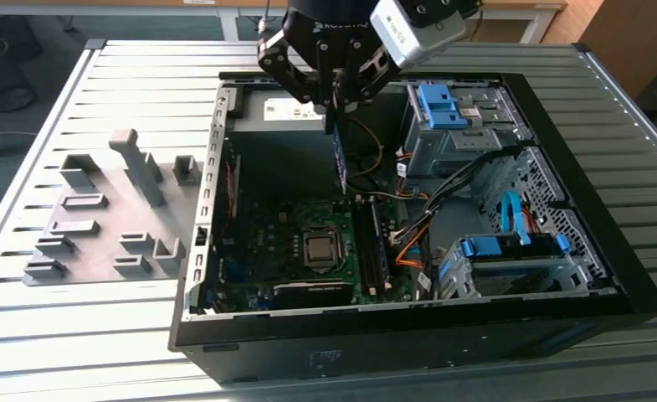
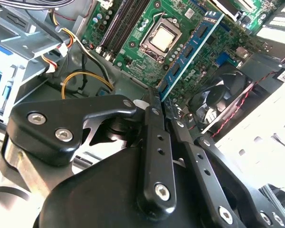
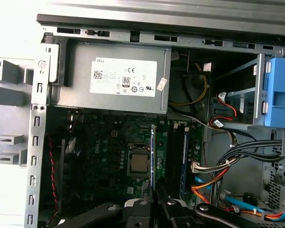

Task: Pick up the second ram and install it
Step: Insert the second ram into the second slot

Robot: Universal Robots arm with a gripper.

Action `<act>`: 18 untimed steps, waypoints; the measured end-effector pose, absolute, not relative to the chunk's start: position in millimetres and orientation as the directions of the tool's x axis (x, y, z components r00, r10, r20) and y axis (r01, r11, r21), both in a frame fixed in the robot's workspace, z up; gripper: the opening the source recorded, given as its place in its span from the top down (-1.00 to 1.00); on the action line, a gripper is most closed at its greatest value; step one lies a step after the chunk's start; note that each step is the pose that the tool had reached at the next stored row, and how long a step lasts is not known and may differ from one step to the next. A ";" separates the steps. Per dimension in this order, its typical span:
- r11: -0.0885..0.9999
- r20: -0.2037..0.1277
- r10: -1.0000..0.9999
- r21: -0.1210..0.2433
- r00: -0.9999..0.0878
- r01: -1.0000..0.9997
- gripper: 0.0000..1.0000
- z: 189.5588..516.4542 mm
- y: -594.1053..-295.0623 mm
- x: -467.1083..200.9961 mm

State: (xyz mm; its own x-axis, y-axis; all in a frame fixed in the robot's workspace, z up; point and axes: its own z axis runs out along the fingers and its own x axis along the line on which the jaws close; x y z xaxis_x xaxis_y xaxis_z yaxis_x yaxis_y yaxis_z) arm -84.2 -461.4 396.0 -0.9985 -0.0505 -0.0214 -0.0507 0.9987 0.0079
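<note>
My gripper hangs over the open computer case, shut on the second ram. The ram is a thin blue board that points down toward the motherboard. In the second wrist view the ram runs out from between the black fingers, above the board beside the processor socket. In the first wrist view the ram shows edge-on, rising from the gripper beside the memory slots. A darker memory stick sits in a slot to the exterior view's right of the socket.
Grey plastic blocks stand on a plate to the exterior view's left of the case. Inside are the power supply, blue drive holders, orange and black cables and a fan. The case lies on a slatted metal table.
</note>
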 end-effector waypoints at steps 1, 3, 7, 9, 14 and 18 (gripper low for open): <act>0.999 -0.021 -0.050 0.008 -0.999 -0.051 0.72 395.9 -461.4 -84.2; 0.999 -0.021 -0.049 0.008 -0.999 -0.049 0.72 395.6 -461.4 -84.2; 1.000 -0.021 -0.020 0.008 -1.000 -0.020 0.72 393.9 -461.4 -84.2; 1.000 -0.021 0.011 0.008 -1.000 0.011 0.72 392.3 -461.4 -84.1; 1.000 -0.021 0.020 0.008 -1.000 0.020 0.72 387.6 -461.4 -77.8; 1.000 -0.021 0.020 0.008 -1.000 0.020 0.72 387.1 -461.4 -77.1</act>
State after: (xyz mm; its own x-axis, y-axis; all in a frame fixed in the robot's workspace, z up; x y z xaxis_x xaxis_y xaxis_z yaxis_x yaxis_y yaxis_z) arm -77.1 -461.4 387.1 -0.9996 0.0202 -0.0212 0.0200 0.9998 0.0078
